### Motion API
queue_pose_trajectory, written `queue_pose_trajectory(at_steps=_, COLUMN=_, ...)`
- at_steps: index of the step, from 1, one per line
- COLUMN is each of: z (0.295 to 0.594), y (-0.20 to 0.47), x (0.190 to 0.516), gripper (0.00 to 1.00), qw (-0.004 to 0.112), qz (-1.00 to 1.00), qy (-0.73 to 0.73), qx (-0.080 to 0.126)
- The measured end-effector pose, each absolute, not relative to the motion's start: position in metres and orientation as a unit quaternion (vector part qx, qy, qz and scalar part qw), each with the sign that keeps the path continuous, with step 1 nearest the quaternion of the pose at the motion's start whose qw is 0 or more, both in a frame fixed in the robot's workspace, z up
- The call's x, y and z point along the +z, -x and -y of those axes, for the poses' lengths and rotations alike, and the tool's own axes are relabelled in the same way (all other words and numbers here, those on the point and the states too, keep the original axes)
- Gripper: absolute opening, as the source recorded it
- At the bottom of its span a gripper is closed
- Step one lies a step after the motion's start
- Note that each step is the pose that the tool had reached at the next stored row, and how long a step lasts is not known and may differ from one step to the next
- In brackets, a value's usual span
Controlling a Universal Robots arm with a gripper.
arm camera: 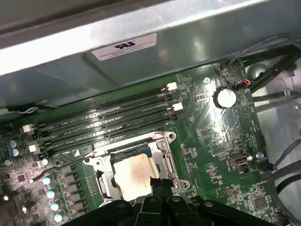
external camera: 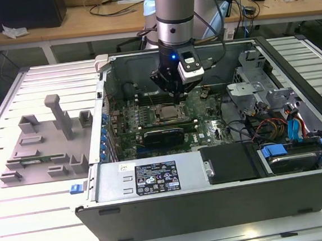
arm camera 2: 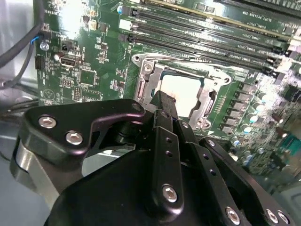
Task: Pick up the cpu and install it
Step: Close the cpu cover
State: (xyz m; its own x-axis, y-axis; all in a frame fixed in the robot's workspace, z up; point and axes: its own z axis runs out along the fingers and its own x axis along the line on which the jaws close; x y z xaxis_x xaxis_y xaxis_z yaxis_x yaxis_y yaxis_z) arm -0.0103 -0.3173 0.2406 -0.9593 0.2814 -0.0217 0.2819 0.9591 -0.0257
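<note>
while i watch through the exterior view, the claw [external camera: 172, 92] hangs inside the open computer case [external camera: 155, 180], low over the green motherboard [external camera: 209, 124]. in both wrist views the cpu [arm camera 2: 182, 88] [arm camera: 133, 173] lies flat in its metal socket frame [arm camera: 99, 165], silver top up. the claw's fingers [arm camera 2: 165, 108] look drawn together with nothing between them, their tips at the cpu's edge; i cannot tell if they touch it.
</note>
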Motion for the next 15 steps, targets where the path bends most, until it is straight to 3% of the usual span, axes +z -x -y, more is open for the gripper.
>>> queue_pose_trajectory(at_steps=15, z=0.317, y=0.027, x=0.238, gripper=0.11, qw=0.009, qz=-0.992, qy=-0.121, qx=-0.014)
